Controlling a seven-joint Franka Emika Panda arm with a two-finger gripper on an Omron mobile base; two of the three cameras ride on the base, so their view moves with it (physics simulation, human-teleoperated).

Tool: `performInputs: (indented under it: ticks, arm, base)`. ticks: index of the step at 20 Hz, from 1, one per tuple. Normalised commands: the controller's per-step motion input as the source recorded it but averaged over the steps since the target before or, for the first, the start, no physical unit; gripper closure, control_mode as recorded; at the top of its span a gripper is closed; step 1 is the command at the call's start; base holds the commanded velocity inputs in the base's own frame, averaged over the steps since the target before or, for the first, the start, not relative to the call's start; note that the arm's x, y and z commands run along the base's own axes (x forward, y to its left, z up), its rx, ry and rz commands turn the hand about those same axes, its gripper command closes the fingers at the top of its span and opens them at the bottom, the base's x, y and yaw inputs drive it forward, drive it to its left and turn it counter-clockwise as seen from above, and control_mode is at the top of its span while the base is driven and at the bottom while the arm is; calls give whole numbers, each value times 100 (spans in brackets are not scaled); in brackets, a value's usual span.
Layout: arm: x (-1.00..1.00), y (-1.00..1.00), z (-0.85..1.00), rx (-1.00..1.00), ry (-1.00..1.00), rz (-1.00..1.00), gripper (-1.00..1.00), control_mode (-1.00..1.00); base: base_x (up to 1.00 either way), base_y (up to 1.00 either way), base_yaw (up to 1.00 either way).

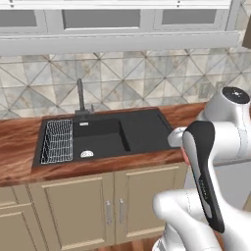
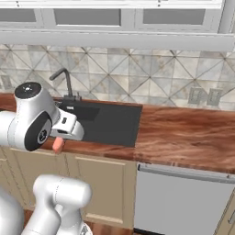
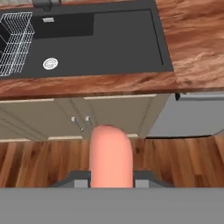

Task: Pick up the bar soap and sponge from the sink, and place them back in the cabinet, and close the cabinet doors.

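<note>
My gripper (image 3: 111,180) is shut on the bar soap (image 3: 110,155), a salmon-pink rounded bar that sticks out from between the fingers. It hangs in front of the counter's front edge, over the wooden floor and above the lower cabinet doors. From the right base view the bar soap (image 2: 57,145) shows just under the hand (image 2: 64,131), in front of the sink (image 2: 112,121). The black sink (image 3: 127,43) lies ahead of the hand, its basin (image 1: 100,139) bare apart from the rack and drain. The sponge is out of view.
A white wire rack (image 1: 57,141) sits in the basin's left end, with a round drain (image 1: 87,154) beside it and a dark faucet (image 1: 81,98) behind. Beige lower cabinets (image 1: 93,208) stand below the wooden counter (image 2: 188,135). A grey dishwasher front (image 2: 183,199) is to the right.
</note>
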Motion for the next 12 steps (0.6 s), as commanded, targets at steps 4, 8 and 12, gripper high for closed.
performInputs:
  ticks: [4,8,12]
  arm:
    - [0,0,0,0,0,0,100,100]
    - [0,0,0,0,0,0,100,100]
    - [0,0,0,0,0,0,100,100]
  base:
    - [-14,-87,0]
    - [-12,-87,0]
    - [-25,-82,0]
